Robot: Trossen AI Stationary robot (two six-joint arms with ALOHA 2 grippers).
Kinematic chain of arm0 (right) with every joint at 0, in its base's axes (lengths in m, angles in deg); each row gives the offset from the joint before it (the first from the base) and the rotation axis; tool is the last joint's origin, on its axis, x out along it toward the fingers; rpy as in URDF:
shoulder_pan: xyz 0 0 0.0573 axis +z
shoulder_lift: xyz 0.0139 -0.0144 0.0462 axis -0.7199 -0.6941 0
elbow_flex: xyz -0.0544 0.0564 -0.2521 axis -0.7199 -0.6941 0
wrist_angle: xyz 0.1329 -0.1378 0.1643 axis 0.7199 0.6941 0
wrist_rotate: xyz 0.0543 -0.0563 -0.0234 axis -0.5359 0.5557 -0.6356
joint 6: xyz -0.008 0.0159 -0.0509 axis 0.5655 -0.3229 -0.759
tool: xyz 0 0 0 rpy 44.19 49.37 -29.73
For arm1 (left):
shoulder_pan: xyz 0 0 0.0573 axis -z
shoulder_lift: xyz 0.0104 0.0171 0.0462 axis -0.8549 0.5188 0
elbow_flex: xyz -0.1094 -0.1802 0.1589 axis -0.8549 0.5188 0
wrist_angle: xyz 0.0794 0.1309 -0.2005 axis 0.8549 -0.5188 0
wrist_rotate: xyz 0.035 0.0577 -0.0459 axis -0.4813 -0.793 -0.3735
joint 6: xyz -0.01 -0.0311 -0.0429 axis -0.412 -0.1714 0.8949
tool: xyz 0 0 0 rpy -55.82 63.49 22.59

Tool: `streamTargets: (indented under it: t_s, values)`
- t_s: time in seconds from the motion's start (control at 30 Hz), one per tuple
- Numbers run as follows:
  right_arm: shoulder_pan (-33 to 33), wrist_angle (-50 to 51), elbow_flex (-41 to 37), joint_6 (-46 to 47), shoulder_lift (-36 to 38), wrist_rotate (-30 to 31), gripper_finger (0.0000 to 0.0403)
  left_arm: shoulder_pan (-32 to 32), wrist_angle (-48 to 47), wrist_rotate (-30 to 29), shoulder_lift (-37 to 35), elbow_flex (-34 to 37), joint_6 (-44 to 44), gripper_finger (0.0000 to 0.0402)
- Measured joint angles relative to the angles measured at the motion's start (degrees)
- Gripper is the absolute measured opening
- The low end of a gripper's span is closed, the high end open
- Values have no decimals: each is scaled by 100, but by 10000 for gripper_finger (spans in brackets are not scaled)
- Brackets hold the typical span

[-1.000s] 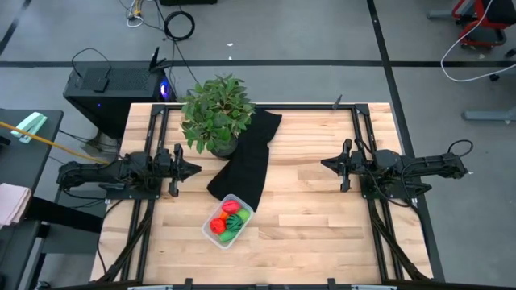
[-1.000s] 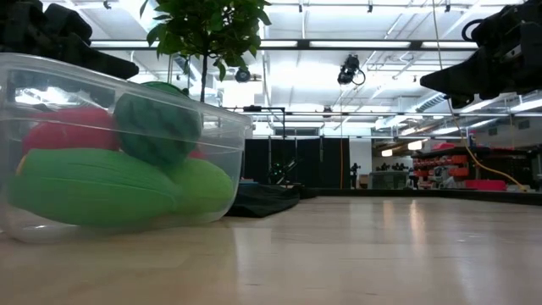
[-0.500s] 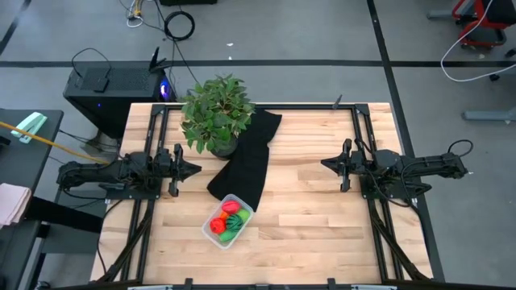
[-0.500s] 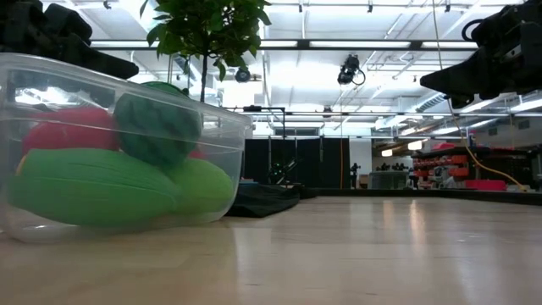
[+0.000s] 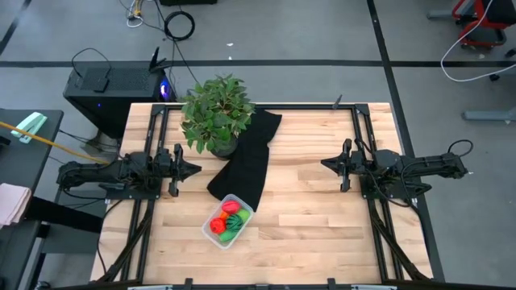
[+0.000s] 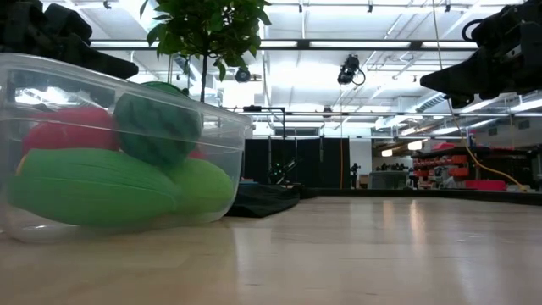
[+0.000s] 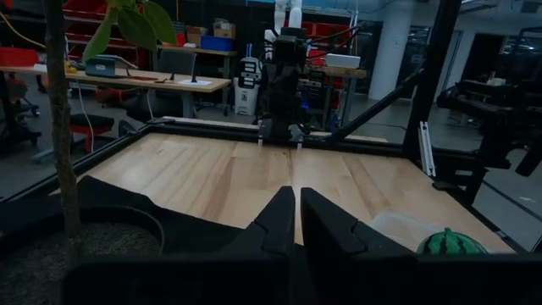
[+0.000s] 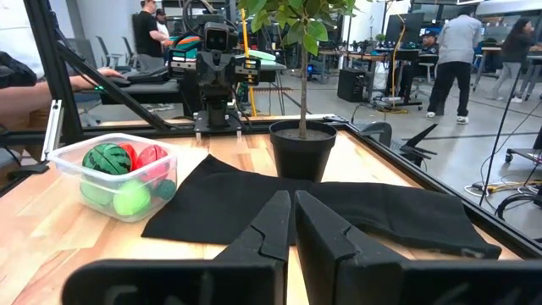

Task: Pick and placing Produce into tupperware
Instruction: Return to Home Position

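Note:
The clear tupperware (image 5: 228, 221) stands on the table near the middle front, by the black cloth's near end. Inside lie the produce: a dark green striped one (image 6: 157, 125) on top, red ones (image 6: 68, 131), a long green one (image 6: 93, 186) and a light green one (image 6: 203, 185). The right wrist view shows the tupperware (image 8: 114, 178) with the striped piece (image 8: 107, 158). My left gripper (image 5: 196, 169) hovers at the table's left, shut and holding nothing. My right gripper (image 5: 324, 163) hovers at the table's right, shut and holding nothing.
A leafy potted plant (image 5: 216, 117) stands at the far left-middle. A black cloth (image 5: 246, 157) runs from the pot toward the tupperware. Bare wood (image 5: 306, 209) lies between the arms and along the near edge. People stand in the room beyond the table (image 8: 457, 51).

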Motion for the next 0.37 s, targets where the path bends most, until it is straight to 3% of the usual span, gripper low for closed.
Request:
streamTargets:
  t_s: [0.37]
  values:
    - [0,1,0,0,0,0,28,0,0,0,0,0,2,40]
